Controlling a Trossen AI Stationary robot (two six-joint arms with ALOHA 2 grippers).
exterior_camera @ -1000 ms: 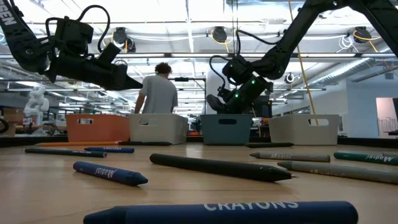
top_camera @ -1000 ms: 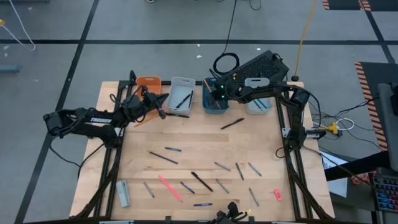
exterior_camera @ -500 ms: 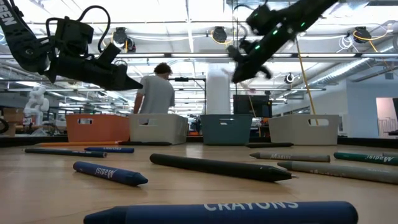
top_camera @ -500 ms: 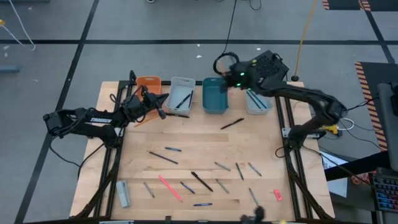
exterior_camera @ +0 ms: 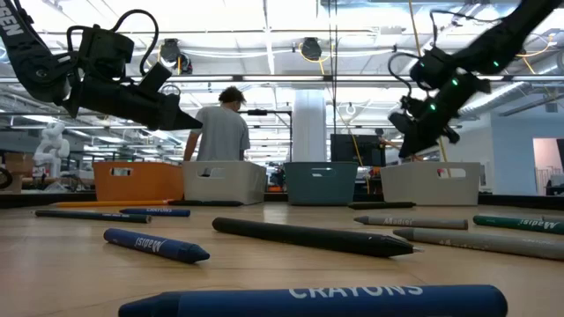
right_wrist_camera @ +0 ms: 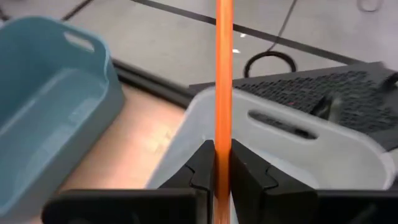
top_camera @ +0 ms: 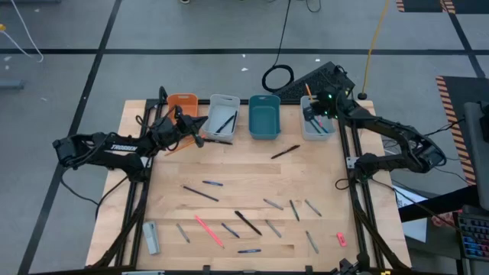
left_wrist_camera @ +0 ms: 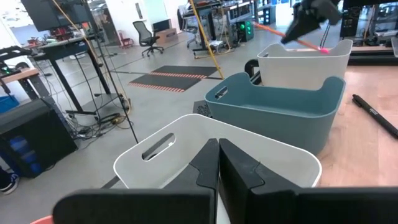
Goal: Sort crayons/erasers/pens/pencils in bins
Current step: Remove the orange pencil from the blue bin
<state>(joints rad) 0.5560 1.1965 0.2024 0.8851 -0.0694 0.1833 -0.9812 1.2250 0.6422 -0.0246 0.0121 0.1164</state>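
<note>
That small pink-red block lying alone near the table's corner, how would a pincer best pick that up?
The pink-red eraser lies flat on bare wood with nothing touching it, so I'd come straight down from above and close on its two long sides at the middle. It's short and chunky, so a grip across its narrow width should hold it best.

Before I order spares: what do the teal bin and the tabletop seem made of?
The teal bin looks like moulded plastic, matte: rounded corners, a cut-out handle slot, uniform colour. The tabletop looks like wood with a light satin finish: pale planks with visible grain and seams.
</note>
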